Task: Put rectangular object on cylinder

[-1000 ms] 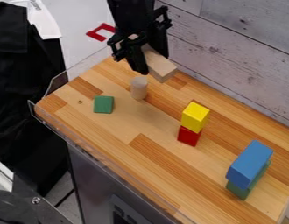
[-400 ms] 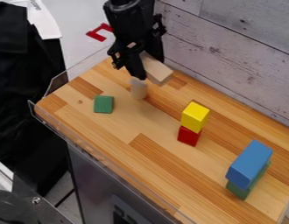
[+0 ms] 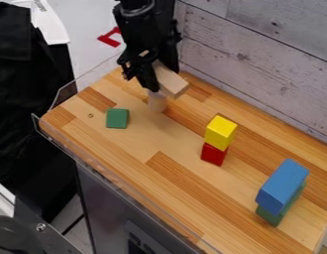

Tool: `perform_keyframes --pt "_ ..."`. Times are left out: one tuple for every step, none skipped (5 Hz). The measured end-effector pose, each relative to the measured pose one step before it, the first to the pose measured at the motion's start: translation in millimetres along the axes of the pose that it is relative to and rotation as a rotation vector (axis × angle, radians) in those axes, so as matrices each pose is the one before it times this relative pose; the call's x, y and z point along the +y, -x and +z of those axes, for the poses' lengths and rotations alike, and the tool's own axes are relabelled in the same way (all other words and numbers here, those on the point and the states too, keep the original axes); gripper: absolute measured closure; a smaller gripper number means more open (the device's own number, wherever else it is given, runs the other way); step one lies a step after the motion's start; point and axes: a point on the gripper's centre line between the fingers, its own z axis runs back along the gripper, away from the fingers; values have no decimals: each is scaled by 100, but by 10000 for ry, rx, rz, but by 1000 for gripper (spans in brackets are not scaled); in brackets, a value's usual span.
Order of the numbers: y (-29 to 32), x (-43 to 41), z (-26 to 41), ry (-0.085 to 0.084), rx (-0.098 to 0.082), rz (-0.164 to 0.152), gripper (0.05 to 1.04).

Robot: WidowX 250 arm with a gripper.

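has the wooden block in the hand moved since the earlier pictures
Yes, the wooden block has shifted left in the view, closer to the standing cylinder.

The round-jointed arm (image 3: 145, 30) and pincer (image 3: 164, 81) are black.

Claw (image 3: 162, 79) holding wooden block (image 3: 173, 84) at top of upright cylinder (image 3: 157, 102); yellow block (image 3: 220, 132) atop red block (image 3: 213, 155)

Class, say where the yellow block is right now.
In the camera view, the yellow block sits right of centre, stacked on the red block, between the green square and the blue block.
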Motion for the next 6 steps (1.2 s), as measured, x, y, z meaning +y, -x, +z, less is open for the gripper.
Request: perform_keyframes --pt "-532 62 -629 -59 -32 153 505" --pt "-341 -137 -541 -95 10 13 505" --pt "-416 -351 -351 -65 -59 13 505" --pt "-344 -181 -555 -171 22 54 505" --pt "-196 -198 -534 -91 75 104 505" --pt "12 -45 -436 -62 93 122 505"
